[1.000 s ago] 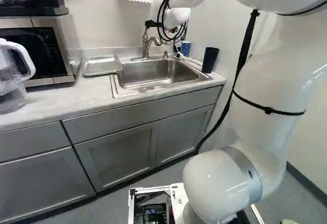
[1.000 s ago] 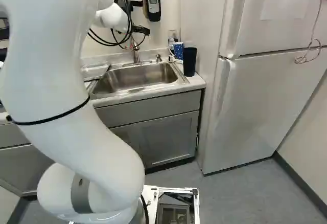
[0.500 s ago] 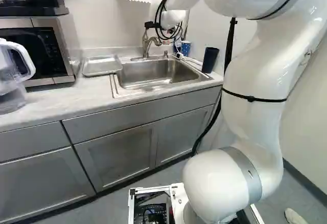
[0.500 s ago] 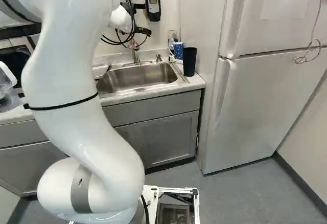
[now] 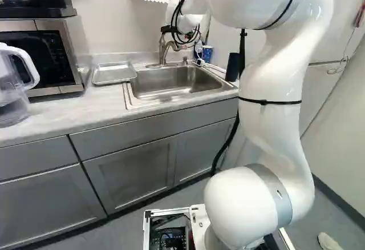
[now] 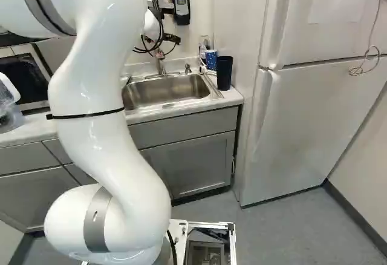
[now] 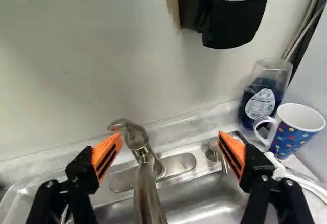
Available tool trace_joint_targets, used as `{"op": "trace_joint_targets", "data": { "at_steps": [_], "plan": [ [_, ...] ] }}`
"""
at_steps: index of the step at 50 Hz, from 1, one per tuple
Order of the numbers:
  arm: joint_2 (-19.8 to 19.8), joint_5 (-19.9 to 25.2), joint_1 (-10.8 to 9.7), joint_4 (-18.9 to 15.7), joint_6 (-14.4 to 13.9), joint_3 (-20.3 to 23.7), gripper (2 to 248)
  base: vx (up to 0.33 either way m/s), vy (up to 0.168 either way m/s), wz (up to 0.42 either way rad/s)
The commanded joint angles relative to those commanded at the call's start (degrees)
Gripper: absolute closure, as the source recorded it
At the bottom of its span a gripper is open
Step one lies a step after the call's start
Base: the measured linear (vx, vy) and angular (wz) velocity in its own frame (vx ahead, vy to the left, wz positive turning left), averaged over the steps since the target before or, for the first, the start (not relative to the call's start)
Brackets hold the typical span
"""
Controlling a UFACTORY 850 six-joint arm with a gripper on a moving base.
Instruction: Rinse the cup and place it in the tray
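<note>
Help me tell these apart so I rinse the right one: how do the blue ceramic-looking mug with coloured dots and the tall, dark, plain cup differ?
The mug is short, while the dark cup is clearly taller. The mug is blue with coloured dots and a white rim; the dark cup is plain. The dark cup stands nearer the counter's front edge, the mug further back. Both stand beside the sink.

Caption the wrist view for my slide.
Open end effector facing the faucet, with the dotted mug standing beside a blue-filled bottle.
</note>
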Motion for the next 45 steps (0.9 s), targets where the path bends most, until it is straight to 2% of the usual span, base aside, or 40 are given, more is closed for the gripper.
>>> {"op": "trace_joint_targets", "data": {
  "at_steps": [16, 24, 45],
  "plan": [
    [-4.46, 0.91, -0.26, 0.0, 0.0, -5.43, 3, 0.0, 0.0, 0.0],
    [-4.61, 2.31, -0.27, 0.0, 0.0, -5.61, 3, 0.0, 0.0, 0.0],
    [-3.52, 2.14, -0.21, 0.0, 0.0, -4.27, 3, 0.0, 0.0, 0.0]
  ]
}}
